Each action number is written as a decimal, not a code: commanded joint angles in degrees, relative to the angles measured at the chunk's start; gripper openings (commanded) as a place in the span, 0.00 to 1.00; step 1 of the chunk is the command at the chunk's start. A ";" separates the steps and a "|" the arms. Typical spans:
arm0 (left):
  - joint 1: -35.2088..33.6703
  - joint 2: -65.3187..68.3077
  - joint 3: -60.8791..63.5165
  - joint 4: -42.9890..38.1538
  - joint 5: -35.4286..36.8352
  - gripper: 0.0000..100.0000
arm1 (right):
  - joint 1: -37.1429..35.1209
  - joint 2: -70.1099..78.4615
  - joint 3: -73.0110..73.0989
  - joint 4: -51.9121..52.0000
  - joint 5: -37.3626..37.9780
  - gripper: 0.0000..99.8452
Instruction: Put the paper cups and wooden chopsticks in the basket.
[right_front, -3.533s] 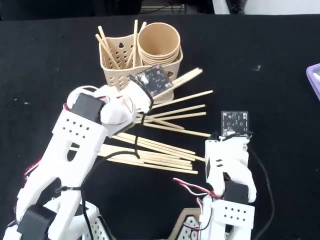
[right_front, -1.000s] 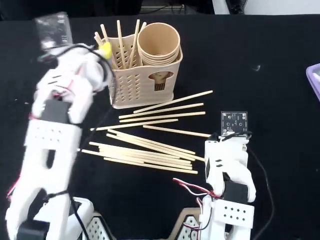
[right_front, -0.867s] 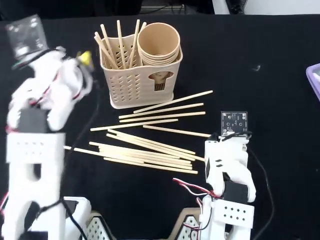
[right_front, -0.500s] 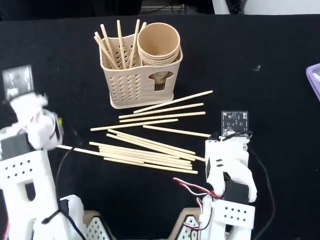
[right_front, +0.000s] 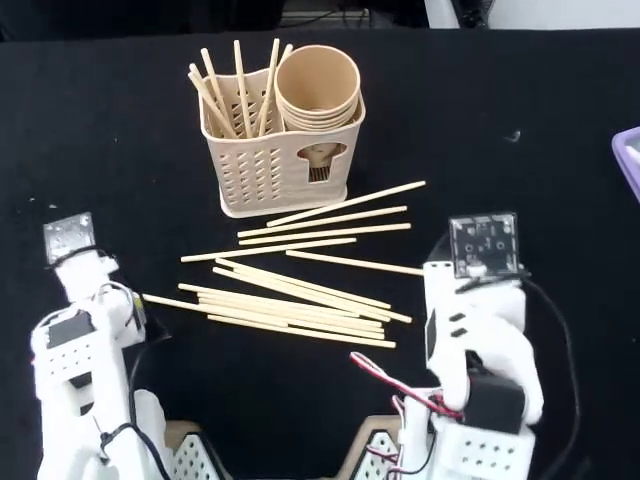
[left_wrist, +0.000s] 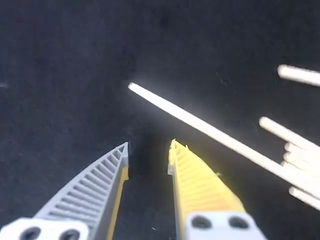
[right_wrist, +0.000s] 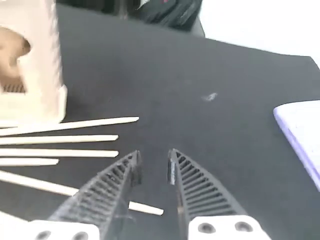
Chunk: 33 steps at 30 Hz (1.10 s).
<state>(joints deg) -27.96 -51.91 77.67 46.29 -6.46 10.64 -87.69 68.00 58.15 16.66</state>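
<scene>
The left claw (left_wrist: 148, 147) gapes empty near the tip of a loose chopstick (left_wrist: 200, 127), seemingly lined up to pinch it. The right claw (right_wrist: 152, 159) hangs parted, empty.

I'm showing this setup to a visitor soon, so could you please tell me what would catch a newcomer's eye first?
The loose chopsticks fanned across the middle of the black table stand out first. Just beyond them stands the beige basket, already holding stacked paper cups and a few upright chopsticks.

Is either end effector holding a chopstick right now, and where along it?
No. The left end effector and right end effector are both open and empty.
</scene>
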 joint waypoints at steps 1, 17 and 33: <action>2.33 -1.14 0.57 -0.97 2.90 0.14 | -5.80 11.47 -5.76 2.02 1.05 0.10; 2.24 -1.14 0.84 -0.97 2.81 0.14 | -33.05 27.03 -0.48 13.19 18.99 0.10; 2.51 -1.14 0.84 -0.97 2.81 0.14 | -33.41 46.11 1.19 3.43 25.49 0.18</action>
<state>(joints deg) -26.02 -51.91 78.73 46.20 -4.09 -22.24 -49.63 71.52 65.80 41.54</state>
